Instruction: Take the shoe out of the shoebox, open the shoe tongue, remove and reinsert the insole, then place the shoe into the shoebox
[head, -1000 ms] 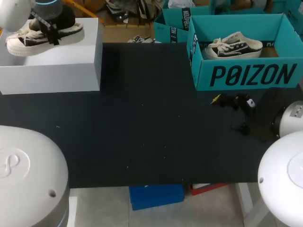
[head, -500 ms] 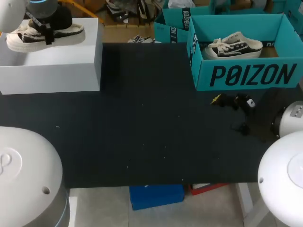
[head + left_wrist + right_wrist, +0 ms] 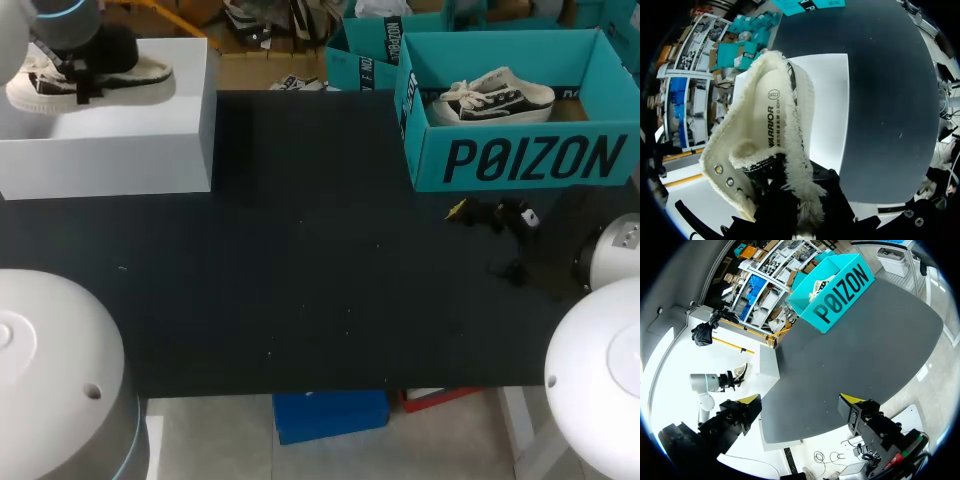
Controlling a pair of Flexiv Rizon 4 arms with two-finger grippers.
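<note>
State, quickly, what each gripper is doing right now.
Left gripper: jaws closed on the shoe.
Right gripper: jaws open, holding nothing.

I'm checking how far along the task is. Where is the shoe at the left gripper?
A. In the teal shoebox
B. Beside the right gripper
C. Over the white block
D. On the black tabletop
C: the shoe at the left gripper is over the white block, well away from the teal shoebox, which holds the other shoe.
</note>
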